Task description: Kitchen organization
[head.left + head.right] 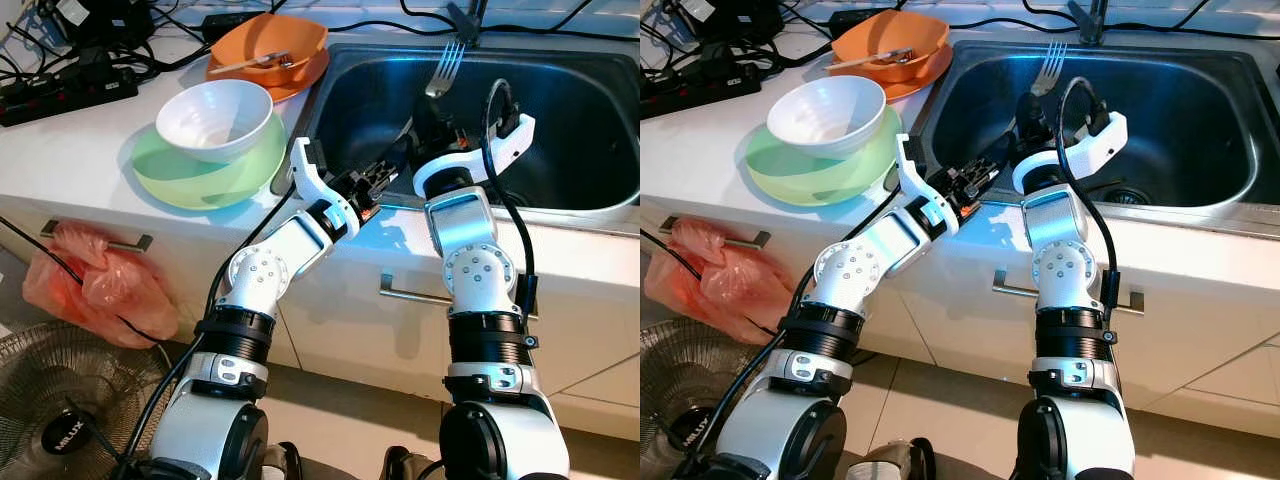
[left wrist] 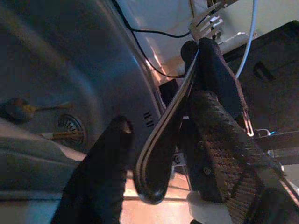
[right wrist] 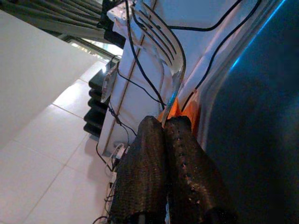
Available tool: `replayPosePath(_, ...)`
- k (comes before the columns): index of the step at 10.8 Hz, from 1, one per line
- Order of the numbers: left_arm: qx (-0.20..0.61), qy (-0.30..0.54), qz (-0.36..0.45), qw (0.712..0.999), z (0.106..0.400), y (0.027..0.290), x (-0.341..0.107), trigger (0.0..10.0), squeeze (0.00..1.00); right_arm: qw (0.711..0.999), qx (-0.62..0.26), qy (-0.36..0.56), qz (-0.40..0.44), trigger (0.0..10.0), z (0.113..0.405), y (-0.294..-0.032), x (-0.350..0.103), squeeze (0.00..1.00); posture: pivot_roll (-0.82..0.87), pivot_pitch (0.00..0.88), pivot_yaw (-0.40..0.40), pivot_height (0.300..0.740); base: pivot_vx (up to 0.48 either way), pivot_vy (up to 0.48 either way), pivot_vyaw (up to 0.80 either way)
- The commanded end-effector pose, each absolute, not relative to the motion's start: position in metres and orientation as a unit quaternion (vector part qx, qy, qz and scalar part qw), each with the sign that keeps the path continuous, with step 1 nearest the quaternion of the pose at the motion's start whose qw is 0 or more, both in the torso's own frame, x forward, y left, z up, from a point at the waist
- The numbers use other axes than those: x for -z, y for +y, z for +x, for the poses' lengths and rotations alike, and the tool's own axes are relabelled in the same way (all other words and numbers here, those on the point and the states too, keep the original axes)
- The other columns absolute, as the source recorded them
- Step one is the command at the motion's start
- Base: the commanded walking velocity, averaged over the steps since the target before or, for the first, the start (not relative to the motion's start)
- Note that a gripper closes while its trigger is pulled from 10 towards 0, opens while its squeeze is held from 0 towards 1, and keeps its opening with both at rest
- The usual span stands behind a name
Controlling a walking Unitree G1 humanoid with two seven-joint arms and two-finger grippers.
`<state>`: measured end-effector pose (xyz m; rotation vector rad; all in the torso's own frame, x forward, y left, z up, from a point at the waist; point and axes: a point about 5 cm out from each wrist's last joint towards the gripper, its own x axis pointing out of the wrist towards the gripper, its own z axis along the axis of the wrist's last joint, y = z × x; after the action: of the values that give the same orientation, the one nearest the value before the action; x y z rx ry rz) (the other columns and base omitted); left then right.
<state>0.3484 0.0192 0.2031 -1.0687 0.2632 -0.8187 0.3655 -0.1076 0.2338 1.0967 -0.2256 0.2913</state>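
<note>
Stainless steel sink, rectangular with rounded corners, set into the white worktop at its right side. Right gripper is raised over the sink, its textured black jaws pressed together on the handle of one metal fork, tines up, four of them, pointing toward the back edge of the sink. Left gripper reaches in over the front left corner of the sink, jaws spread either side of the fork's lower handle; whether they touch it I cannot tell. One drain strainer on the sink floor, with one spoon lying beside it.

Worktop left of the sink: one white glossy round bowl sits in or on a pale green shallow plate, near the front edge. Behind them, toward the back edge, one orange bowl on an orange plate, with one utensil lying across the bowl. Black power strip and tangled black cables at the back left corner.

White cabinet fronts below carry two metal bar handles; one pink crinkled plastic bag hangs from the left handle. One fan with a wire grille stands on the floor lower left.
</note>
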Motion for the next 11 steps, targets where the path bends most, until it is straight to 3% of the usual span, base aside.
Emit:
replayPosePath(1, 0.406, 0.141, -0.533, 0.729, 0.33, -0.017, -0.199, 10.0, 1.0, 0.827, -0.165, -0.103, 0.528, 0.0, 0.364, -0.087, -0.244, 0.0, 0.0, 0.129, 0.127, 0.74, 0.0, 0.0, 0.0)
replayPosePath(6, 0.406, 0.138, -0.529, 0.732, 0.331, -0.016, -0.2, 10.0, 1.0, 0.827, -0.164, -0.104, 0.527, 0.0, 0.364, -0.088, -0.243, 0.0, 0.0, 0.129, 0.127, 0.74, 0.0, 0.0, 0.0)
replayPosePath(7, 0.363, 0.007, -0.265, 0.893, 0.336, 0.044, -0.209, 10.0, 1.0, 0.952, -0.07, -0.141, 0.262, 0.0, 0.381, -0.145, -0.225, 0.0, 0.06, 0.12, 0.107, 0.74, 0.0, 0.0, 0.0)
replayPosePath(11, 0.361, -0.037, -0.203, 0.909, 0.336, 0.048, -0.22, 10.0, 1.0, 0.967, -0.055, -0.151, 0.196, 0.0, 0.382, -0.149, -0.223, 0.0, 0.06, 0.118, 0.111, 0.74, 0.0, 0.0, 0.0)
